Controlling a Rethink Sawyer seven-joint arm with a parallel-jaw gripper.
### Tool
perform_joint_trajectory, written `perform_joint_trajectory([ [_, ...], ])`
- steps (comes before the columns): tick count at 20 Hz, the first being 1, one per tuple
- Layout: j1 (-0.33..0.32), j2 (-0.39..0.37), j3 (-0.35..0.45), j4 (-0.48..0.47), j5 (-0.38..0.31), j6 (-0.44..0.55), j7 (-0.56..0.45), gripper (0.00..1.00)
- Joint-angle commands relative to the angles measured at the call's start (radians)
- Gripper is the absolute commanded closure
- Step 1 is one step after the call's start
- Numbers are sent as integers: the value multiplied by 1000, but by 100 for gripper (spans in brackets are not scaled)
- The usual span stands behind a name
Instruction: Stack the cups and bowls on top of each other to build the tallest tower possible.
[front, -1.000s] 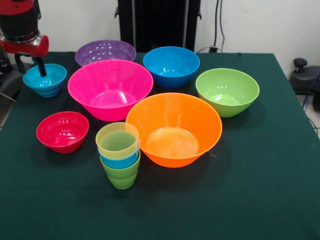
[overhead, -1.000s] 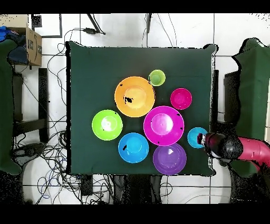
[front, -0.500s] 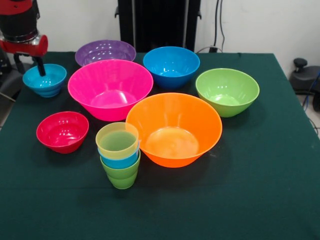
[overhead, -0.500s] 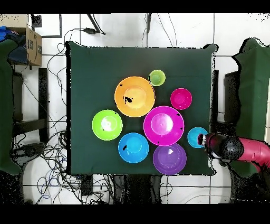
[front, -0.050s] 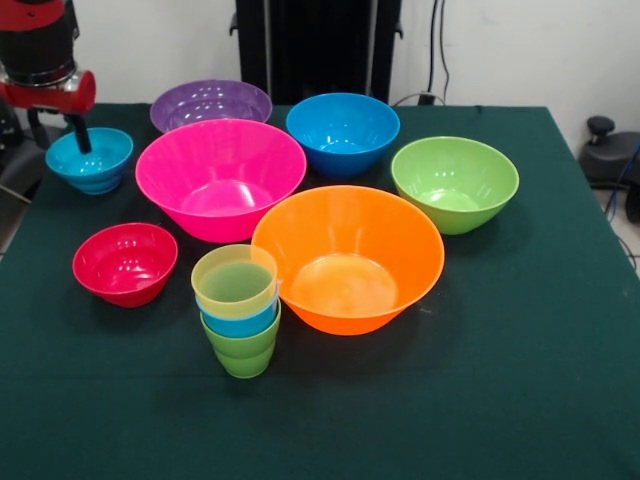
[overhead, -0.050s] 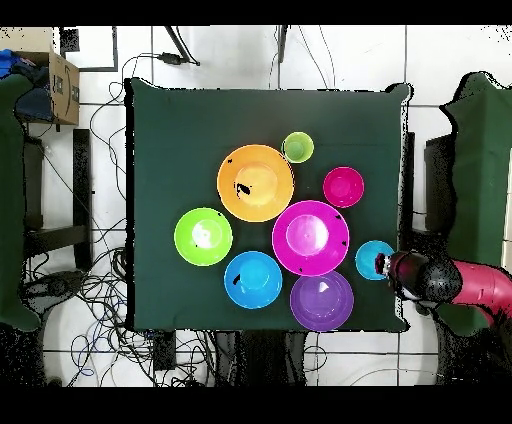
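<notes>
Nothing on the cloth has shifted over the last second; the arm too has kept still at the teal bowl's (front, -0.050s: 89, 158) side. One dark finger (front, -0.050s: 78, 133) of the gripper (front, -0.050s: 62, 128) dips inside that bowl's rim and another hangs behind, outside it, so the rim sits between spread fingers; whether they press on it I cannot tell.

Taking the teal bowl as the mark, the tower (front, -0.050s: 238, 308) of cups, green lowest, blue in the middle, yellow topmost, stands well apart toward the table's near edge, with the red bowl (front, -0.050s: 125, 262) between them. Just beside the teal bowl sit the pink bowl (front, -0.050s: 220, 177) and the purple bowl (front, -0.050s: 211, 102). Beyond those come the blue bowl (front, -0.050s: 342, 131), the orange bowl (front, -0.050s: 347, 257), which nearly touches the tower, and farthest off the green bowl (front, -0.050s: 455, 182).
</notes>
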Motion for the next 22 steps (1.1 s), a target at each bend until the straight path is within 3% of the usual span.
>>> perform_joint_trajectory([
  [1, 22, 29, -5, -59, -68, 80, -332, 0],
  [8, 20, 68, -7, -93, -90, 56, -336, 0],
  [22, 13, 43, 13, -73, -57, 75, -360, 0],
])
